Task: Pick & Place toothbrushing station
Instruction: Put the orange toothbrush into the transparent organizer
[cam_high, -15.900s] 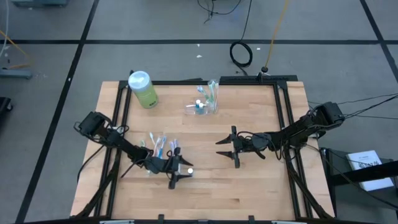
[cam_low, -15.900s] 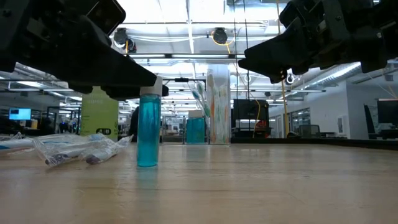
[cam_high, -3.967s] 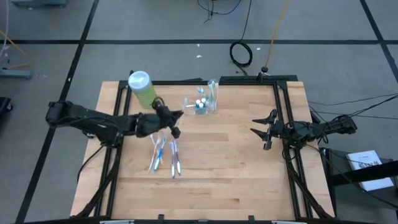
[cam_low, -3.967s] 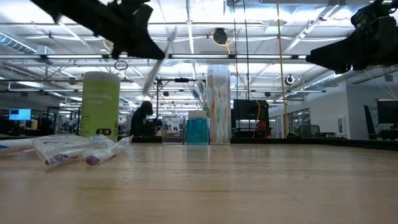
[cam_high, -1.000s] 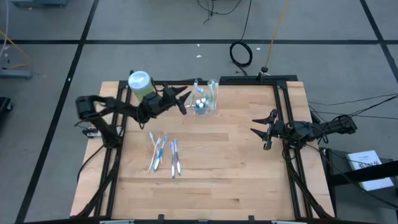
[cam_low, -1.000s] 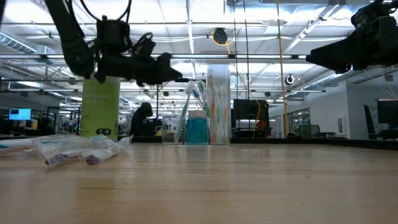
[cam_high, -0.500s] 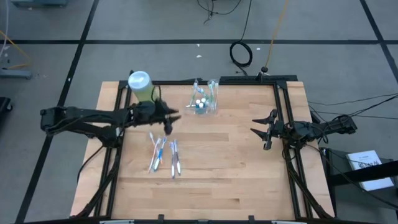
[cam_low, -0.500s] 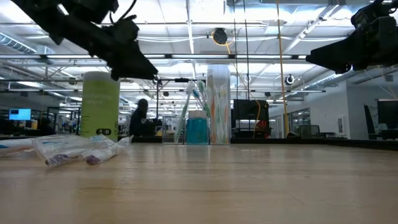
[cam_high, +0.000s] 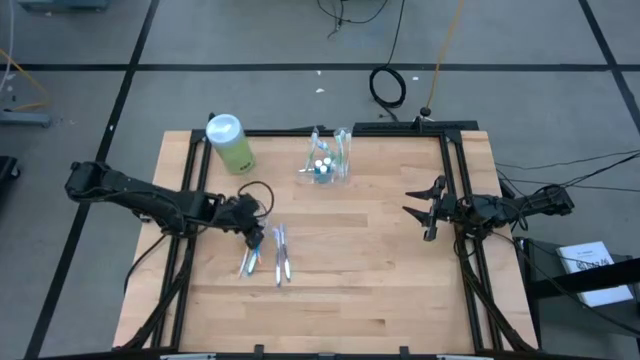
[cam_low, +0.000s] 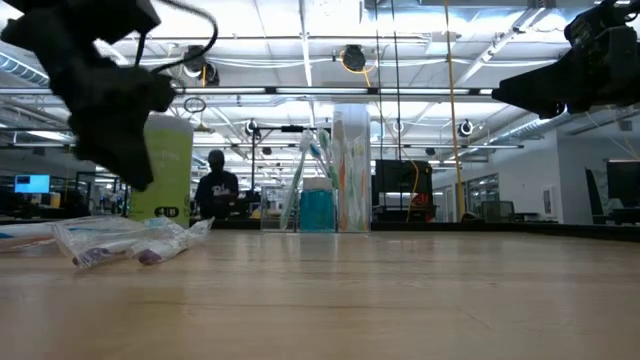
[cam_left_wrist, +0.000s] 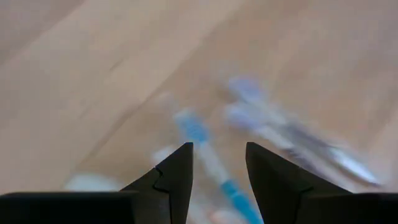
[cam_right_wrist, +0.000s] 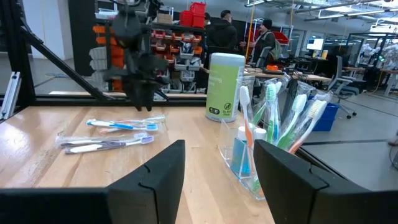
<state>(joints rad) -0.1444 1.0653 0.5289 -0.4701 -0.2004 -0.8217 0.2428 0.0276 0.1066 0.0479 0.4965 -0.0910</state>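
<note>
Now, from above, the left gripper (cam_high: 256, 236) has swung back from the station (cam_high: 328, 160) at the far edge of the counter (cam_high: 400, 290) and hangs over the loose toothbrushes (cam_high: 266, 250), so another pickup looks next. The right gripper (cam_high: 428, 212) waits at the right, spread, as before. Low down, the left arm has dropped in front of the green bottle (cam_low: 160, 168). At the left wrist, its fingers (cam_left_wrist: 173, 174) stand apart, empty, over a blue brush (cam_left_wrist: 208, 158). From the right wrist, the station (cam_right_wrist: 268, 140) holds several brushes upright.
</note>
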